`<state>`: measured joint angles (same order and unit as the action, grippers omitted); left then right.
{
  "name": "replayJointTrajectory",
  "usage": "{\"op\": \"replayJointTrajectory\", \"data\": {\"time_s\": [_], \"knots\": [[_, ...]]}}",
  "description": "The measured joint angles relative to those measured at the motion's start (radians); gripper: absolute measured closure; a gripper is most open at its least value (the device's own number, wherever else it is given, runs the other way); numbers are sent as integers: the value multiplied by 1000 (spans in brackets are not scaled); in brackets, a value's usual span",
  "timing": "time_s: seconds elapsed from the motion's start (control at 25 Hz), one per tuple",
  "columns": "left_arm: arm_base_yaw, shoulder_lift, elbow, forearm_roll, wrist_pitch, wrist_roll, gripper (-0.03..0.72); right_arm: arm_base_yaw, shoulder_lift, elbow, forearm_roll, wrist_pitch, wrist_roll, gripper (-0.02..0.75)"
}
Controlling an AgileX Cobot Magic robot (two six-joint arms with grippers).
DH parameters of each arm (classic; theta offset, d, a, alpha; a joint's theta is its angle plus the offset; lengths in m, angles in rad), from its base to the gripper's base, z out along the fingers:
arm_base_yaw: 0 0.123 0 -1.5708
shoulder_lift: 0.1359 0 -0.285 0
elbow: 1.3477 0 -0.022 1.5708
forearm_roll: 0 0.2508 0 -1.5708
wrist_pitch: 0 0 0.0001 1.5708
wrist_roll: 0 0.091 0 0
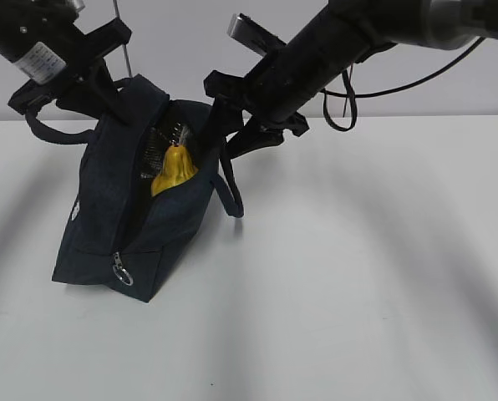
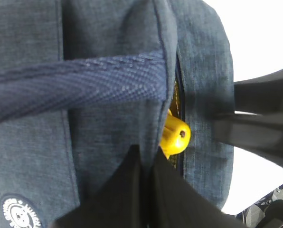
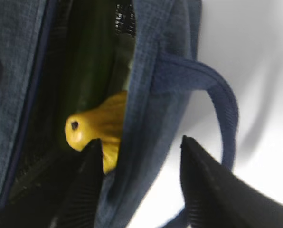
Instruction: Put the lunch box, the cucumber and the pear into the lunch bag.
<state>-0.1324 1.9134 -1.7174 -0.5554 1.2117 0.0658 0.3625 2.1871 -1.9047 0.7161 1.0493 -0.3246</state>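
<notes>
While inside the lunch bag (image 3: 151, 118), the pear (image 3: 96, 126) touches the right jaws.

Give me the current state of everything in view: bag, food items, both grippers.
lunch bag: zipper open, tilted on the table, left side lifted by its rim.
pear: inside the bag, neck poking out of the opening.
cucumber: inside the bag, behind the pear.
lunch box: not visible in any view.
left gripper: shut on the lunch bag rim.
right gripper: jaws apart, straddling the bag's other wall, one finger inside beside the pear.
</notes>
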Motion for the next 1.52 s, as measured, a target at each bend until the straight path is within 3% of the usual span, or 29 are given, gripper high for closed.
{"op": "replayJointTrajectory", "data": {"time_s": [0.16, 0.28, 0.36, 0.56, 0.84, 1.08, 1.52], "knots": [[0, 0, 0, 0, 0, 0, 686, 0, 19, 0, 61, -13, -9, 492], [0, 0, 0, 0, 0, 1, 686, 0, 20, 0, 66, -13, -21, 678], [0, 0, 0, -3, 0, 1, 686, 0, 20, 0, 66, -13, -34, 728], [1, 1, 0, -90, 1, 40, 686, -3, -23, -5, 19, 5, -46, 741], [-34, 6, 0, -220, -13, 72, 686, -66, -80, -127, -80, 178, -8, 741], [-114, 6, 0, -226, -55, 72, 686, -73, -112, -147, -249, 202, 77, 742], [-127, 14, 0, -215, -90, 72, 686, -71, -120, -68, -264, 201, 106, 743]]}}
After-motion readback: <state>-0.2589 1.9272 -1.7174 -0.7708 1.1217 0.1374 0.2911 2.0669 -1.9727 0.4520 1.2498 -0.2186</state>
